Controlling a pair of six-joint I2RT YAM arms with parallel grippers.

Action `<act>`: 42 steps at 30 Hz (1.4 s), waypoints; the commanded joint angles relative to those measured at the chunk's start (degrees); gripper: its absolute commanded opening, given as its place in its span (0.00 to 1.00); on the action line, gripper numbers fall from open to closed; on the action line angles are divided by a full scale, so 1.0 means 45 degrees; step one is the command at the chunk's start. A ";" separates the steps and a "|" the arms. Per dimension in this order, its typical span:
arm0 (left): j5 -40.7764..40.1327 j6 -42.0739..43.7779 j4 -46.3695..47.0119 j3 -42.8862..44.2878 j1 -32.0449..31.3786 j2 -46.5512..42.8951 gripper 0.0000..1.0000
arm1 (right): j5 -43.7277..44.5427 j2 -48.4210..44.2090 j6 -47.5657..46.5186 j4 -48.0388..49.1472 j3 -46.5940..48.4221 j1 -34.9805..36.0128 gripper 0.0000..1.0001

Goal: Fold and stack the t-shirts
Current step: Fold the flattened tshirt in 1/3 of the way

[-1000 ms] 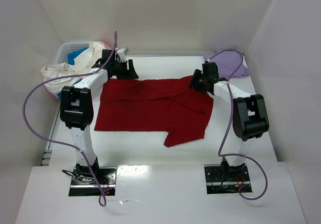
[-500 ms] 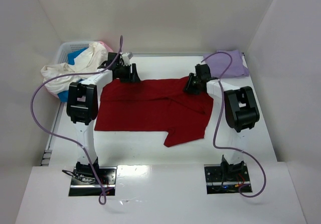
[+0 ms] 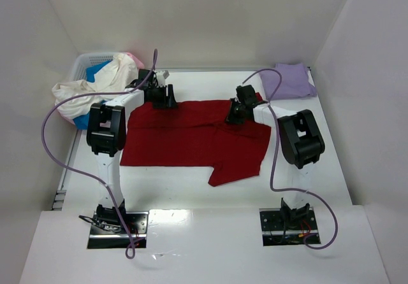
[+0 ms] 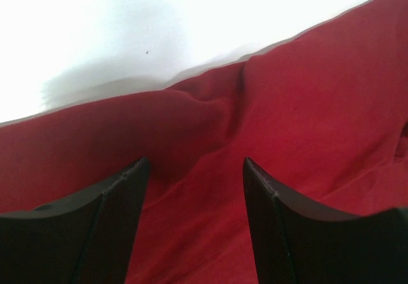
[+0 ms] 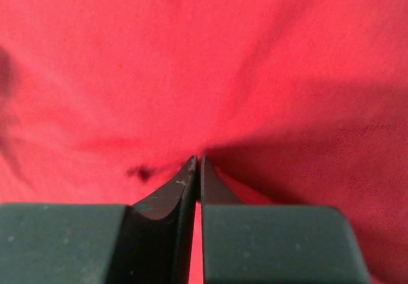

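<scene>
red tee [image 3: 191, 141] nipped in R tool [image 5: 196, 163], under L tool [image 4: 194, 166]

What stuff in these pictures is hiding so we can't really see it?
- Top view: the pile in the basket; the cream t-shirt covers most of the blue t-shirt.
- Top view: far edge of the dark red t-shirt, where the left gripper and right gripper sit over it.
- Right wrist view: how much cloth the right gripper pinches; its fingers cover it.

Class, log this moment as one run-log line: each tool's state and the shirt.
left tool: open, over far edge of dark red t-shirt | right tool: shut on dark red t-shirt | shirt: spread out
</scene>
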 commanded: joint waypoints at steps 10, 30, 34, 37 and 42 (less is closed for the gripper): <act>0.0064 0.0363 -0.0109 0.0689 -0.0010 0.0263 0.68 | 0.0001 -0.4370 0.1126 -0.1524 -0.3256 0.1572 0.26; -0.2337 0.0050 0.0808 -0.1944 0.0478 -0.2802 0.80 | 0.4198 -0.2888 0.0210 -0.1215 -0.0387 -0.0088 0.47; -0.3429 -0.0339 0.0809 -0.2220 0.0478 -0.2921 0.74 | 0.4454 -0.1661 -0.0084 -0.1096 0.0489 -0.0594 0.06; -0.3432 -0.0340 0.0946 -0.2357 0.0478 -0.2921 0.69 | 0.4746 -0.1053 -0.0202 -0.1233 0.0959 -0.0596 0.00; -0.3704 -0.0594 0.1218 -0.2766 0.0478 -0.2921 0.65 | 0.5136 0.0176 -0.0339 -0.1523 0.1370 -0.0596 0.00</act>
